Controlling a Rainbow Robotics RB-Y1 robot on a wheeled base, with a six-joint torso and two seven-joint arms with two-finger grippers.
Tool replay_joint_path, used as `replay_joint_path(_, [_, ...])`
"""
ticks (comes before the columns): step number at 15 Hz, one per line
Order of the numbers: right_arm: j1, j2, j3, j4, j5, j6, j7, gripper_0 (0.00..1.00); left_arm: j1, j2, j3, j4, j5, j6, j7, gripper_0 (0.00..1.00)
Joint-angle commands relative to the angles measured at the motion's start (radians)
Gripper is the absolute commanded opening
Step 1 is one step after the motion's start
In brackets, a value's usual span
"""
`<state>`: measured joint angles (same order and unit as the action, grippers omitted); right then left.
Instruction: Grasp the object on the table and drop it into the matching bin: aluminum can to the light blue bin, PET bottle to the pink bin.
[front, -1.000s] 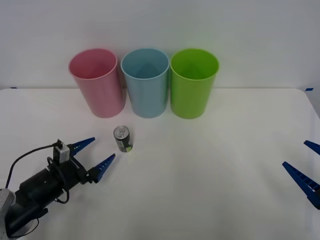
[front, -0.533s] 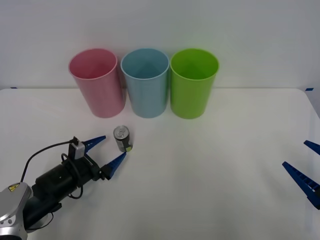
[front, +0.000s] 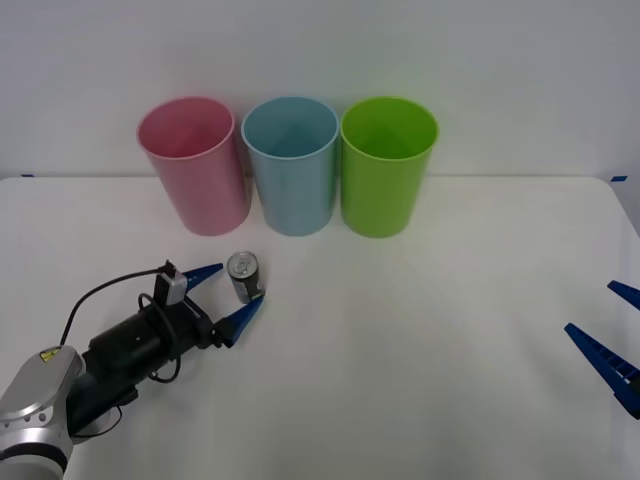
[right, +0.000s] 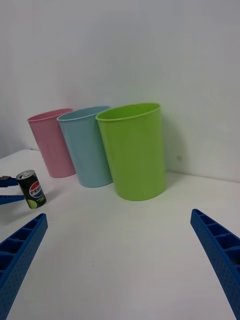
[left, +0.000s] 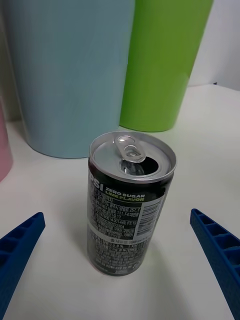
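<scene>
Left hand (front: 232, 293) spread around can (left: 131, 202), tab opened

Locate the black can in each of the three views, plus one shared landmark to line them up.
Front view: aluminum can stands upright on the table, before the light blue bin, between the open left gripper fingers.
Right wrist view: can far off, beside the pink bin.
Left wrist view: can close, central.
Shared landmark: light blue bin, next to the lime green bin.

Three cameras, one bench (front: 420, 340).
Front looks down and forward from above; left wrist sits close behind the can (left: 131, 200); right wrist low, farther. All share can and bins.
</scene>
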<state>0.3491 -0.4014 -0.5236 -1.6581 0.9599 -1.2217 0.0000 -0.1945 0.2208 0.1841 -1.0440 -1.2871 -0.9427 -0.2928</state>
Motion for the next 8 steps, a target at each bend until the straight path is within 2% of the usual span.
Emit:
replay_joint_path(1, [0.000, 0.000, 0.000, 0.000, 0.000, 0.000, 0.000, 1.00, -0.016, 0.000, -0.026, 0.009, -0.001, 0.028, 0.000, 1.00])
replay_joint_path(8, [0.000, 0.000, 0.000, 0.000, 0.000, 0.000, 0.000, 1.00, -0.034, -0.023, -0.063, 0.009, -0.014, 0.076, 0.004, 1.00])
